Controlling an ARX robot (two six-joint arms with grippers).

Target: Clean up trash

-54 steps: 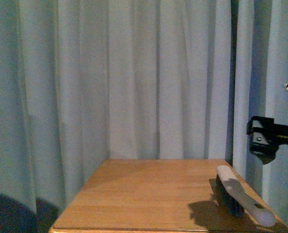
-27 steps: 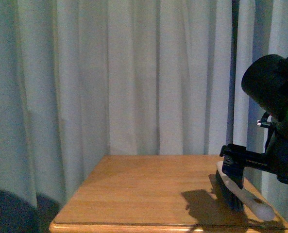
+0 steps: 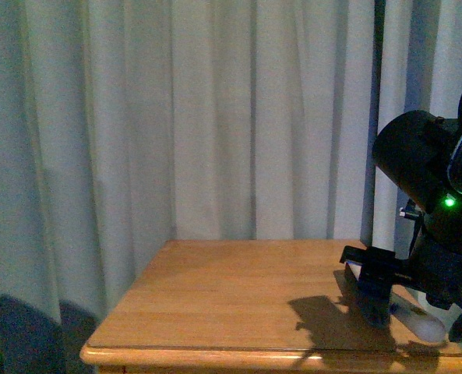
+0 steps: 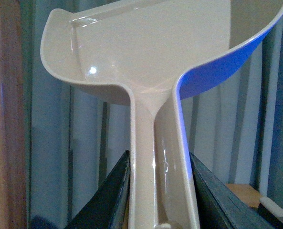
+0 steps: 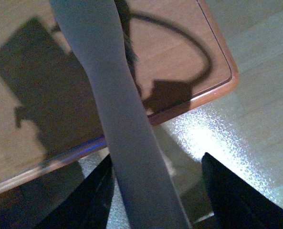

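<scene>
Right up close, the left tool (image 4: 162, 191) holds a pale dustpan (image 4: 151, 52). Its 2 dark fingers (image 4: 110, 195) press on both sides of the handle, so the tool is pinched narrow on it. The scoop points up. The part of its inside that shows has nothing in it.

The right tool (image 5: 158, 195) is low over the near right corner of the wooden bench (image 5: 189, 43). A brush (image 5: 117, 95) with a long pale handle lies there, and the handle sticks out past the bench edge. The handle runs between the 2 fingers of this tool. The tool is wide, with a gap on 1 side of the handle, so it is around the brush but not gripping it. Dark shadows fall on the wood. Below the corner is a shiny pale floor (image 5: 256, 95).

Behind the bench hangs a long pale curtain (image 3: 215, 117).

I cannot tell where the trash is.
</scene>
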